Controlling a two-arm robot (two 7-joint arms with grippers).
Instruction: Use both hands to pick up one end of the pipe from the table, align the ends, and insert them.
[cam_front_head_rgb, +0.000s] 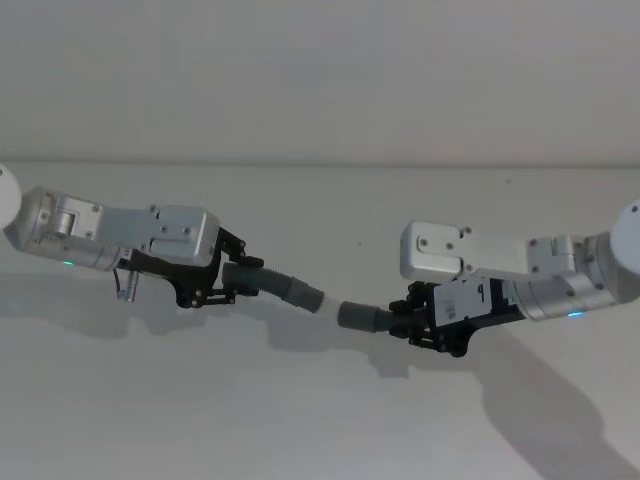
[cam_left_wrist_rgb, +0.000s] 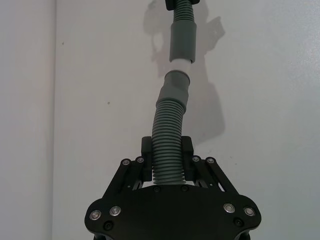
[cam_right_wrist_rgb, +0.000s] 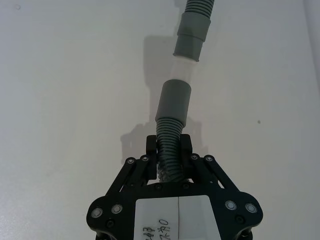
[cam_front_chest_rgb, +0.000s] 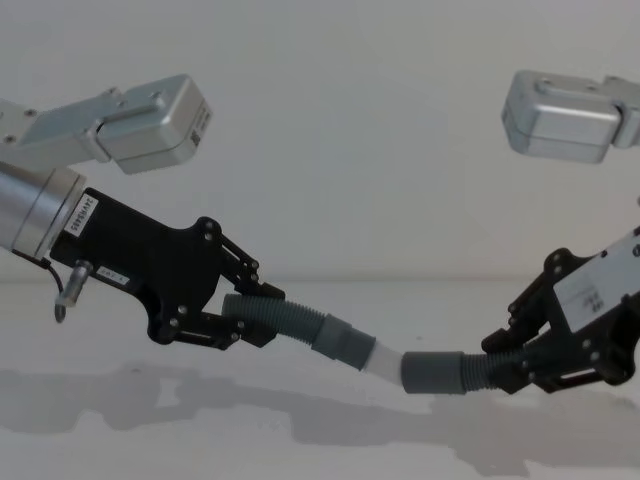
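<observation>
Two clamped grippers, left gripper (cam_front_chest_rgb: 245, 315) and right gripper (cam_front_chest_rgb: 505, 362), each grip a hose, and your whitish tip (cam_front_chest_rgb: 383, 358) meets the plain cuff (cam_front_chest_rgb: 433, 373) at an angle, so pushing may jam or buckle it.

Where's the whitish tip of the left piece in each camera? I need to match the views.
Head: whitish tip, centre, near the plain cuff.
Left wrist: tip, upper middle.
Right wrist: tip, upper middle.
Chest: tip, lower centre.
Shared landmark: the plain cuff held by the right tool.

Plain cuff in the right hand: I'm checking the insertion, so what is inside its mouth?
The whitish tip of the left hand's piece meets the plain cuff held by the right hand. How deep it sits is hidden by the cuff wall.
</observation>
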